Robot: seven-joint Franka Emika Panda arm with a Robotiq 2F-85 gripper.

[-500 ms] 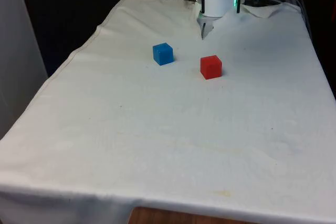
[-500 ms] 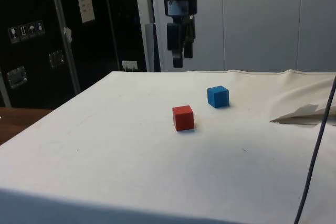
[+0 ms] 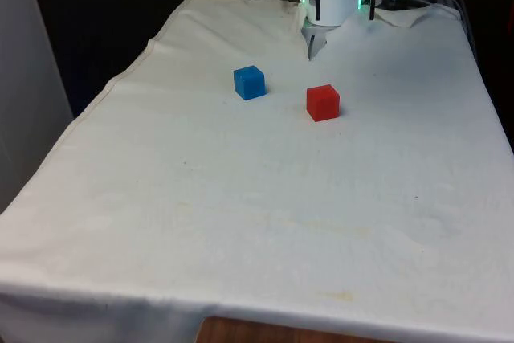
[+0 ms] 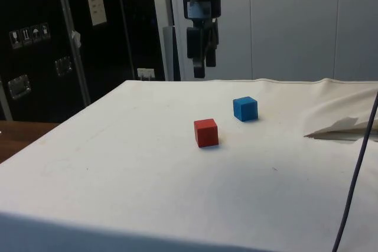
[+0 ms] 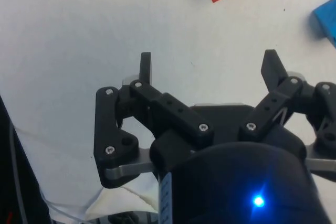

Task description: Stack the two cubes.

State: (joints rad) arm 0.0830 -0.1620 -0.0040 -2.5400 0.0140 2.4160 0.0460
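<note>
Two cubes, red cube (image 3: 323, 103) and blue cube (image 3: 250, 83), sit apart toward the table's (image 3: 241, 222) far edge; the gripper (image 5: 207, 69) hangs above, spread wide and empty (presumably ready to descend).

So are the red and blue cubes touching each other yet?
Apart. The front view shows bare cloth between the blue cube and the red cube; the side view shows the same gap.

tabletop (image 3: 241, 222): white cloth, creased at far end, wood edge showing under front hem | front view: black curtains (image 3: 120, 6) behind, pale panel (image 3: 24, 78) at the front view's left | side view: dark cabinets (image 4: 59, 33) with labels and metal handles, white wall panels (image 4: 295, 22) behind | light: even, soft shadows
</note>
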